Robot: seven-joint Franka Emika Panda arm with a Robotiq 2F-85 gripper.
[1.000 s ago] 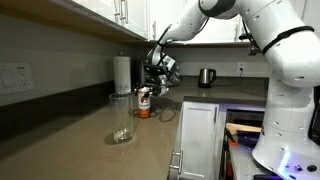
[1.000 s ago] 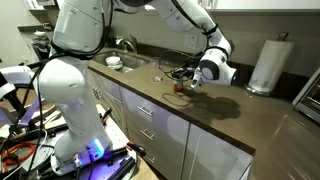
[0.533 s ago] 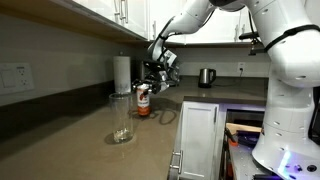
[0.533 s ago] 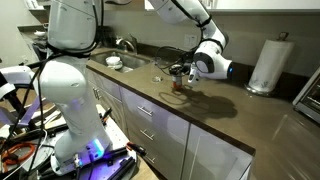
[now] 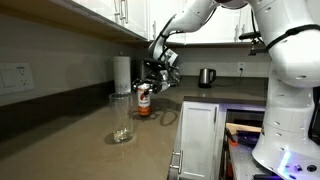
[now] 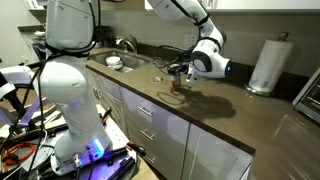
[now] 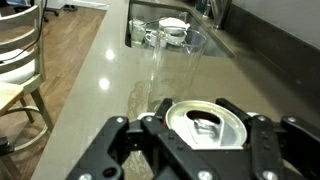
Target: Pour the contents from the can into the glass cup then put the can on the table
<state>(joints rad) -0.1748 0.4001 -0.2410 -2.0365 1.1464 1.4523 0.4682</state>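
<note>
Here: step in hand, as judged, the lift before pouring. Your gripper (image 7: 204, 140) held its jaws clenched on the can (image 7: 208, 122), lower centre of the wrist view; the glass cup (image 7: 178, 58) stood upright, upper centre, apart from it on the worktop (image 7: 110, 100). Next move called for: raise, carry to the rim, tilt. Against one second earlier: can and gripper sat slightly higher, glass cup unmoved.

claw (image 6: 181, 73) at can (image 6: 179, 86); grey table (image 6: 220, 108) beneath

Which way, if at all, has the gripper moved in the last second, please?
Yes: the gripper shifted slightly upward, with the can.
</note>
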